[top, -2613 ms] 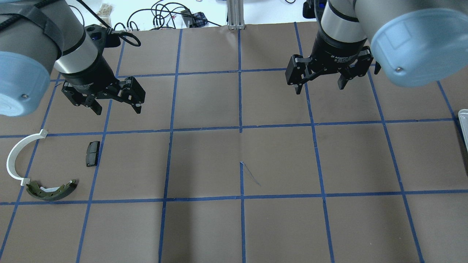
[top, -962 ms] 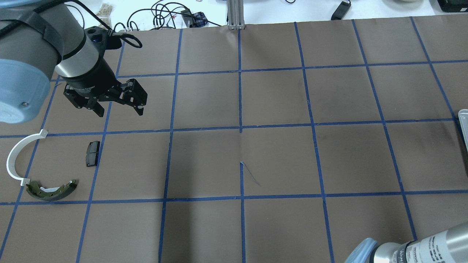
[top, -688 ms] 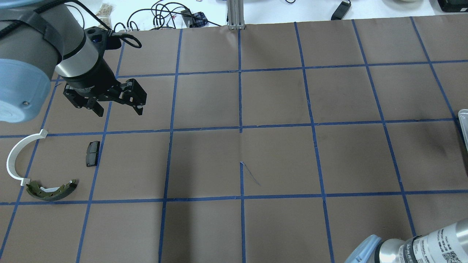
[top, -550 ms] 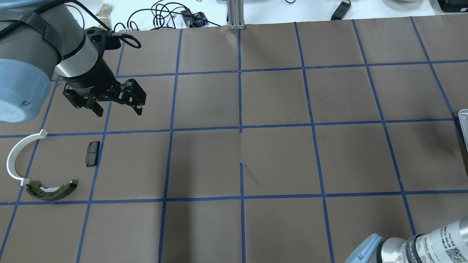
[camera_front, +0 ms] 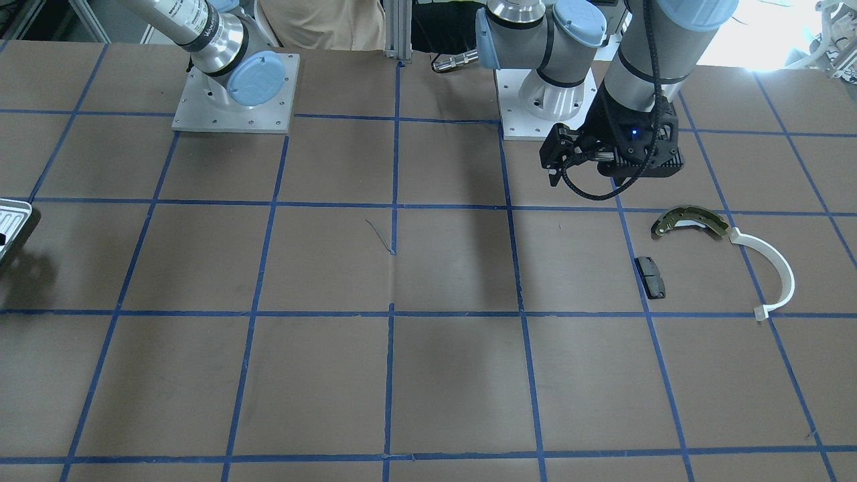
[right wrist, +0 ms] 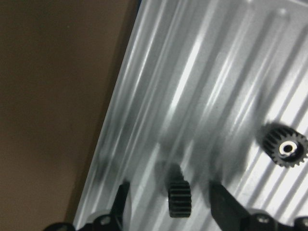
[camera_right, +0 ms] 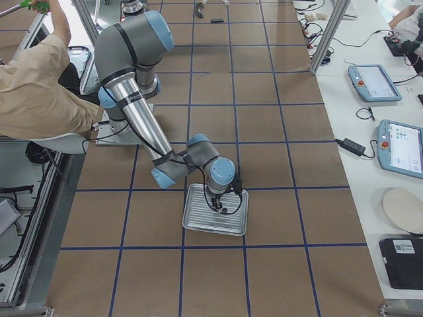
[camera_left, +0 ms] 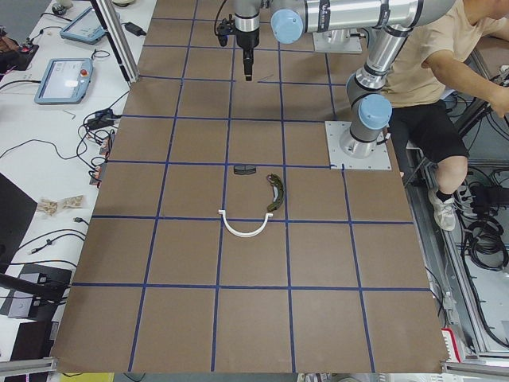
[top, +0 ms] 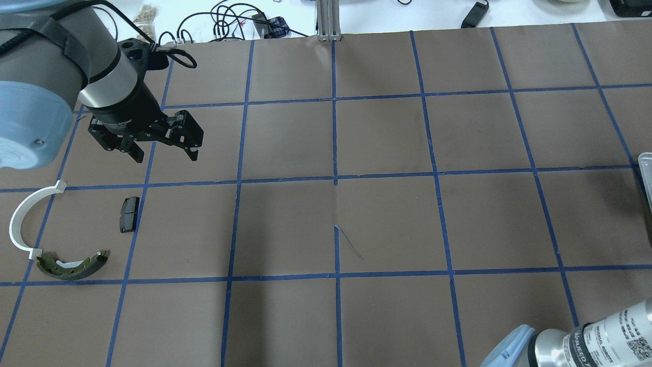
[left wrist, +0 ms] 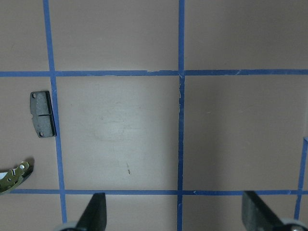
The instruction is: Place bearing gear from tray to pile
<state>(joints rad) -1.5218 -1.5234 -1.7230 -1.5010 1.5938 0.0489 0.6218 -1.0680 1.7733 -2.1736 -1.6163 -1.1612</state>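
Observation:
In the right wrist view my right gripper [right wrist: 171, 192] is open, low over the ribbed pale tray [right wrist: 202, 72]. A small black gear [right wrist: 179, 199] stands on edge between its fingers, with a gap on each side. A second black gear with a shiny hub [right wrist: 285, 148] lies flat to the right. The exterior right view shows this gripper [camera_right: 223, 210] over the tray [camera_right: 198, 221]. My left gripper [top: 164, 153] is open and empty, above and behind the pile: dark pad [top: 129, 214], white arc [top: 20, 219], olive brake shoe [top: 71, 265].
The table is brown paper with a blue tape grid. Only the tray's corner [top: 646, 176] shows at the overhead view's right edge. Cables and tablets lie beyond the table's far edge. A seated person [camera_right: 39, 86] is beside the robot bases.
The right arm has left the table's middle; only its elbow shows at the overhead view's bottom right, drifting slightly right. The left gripper has barely moved. The pile is unchanged.

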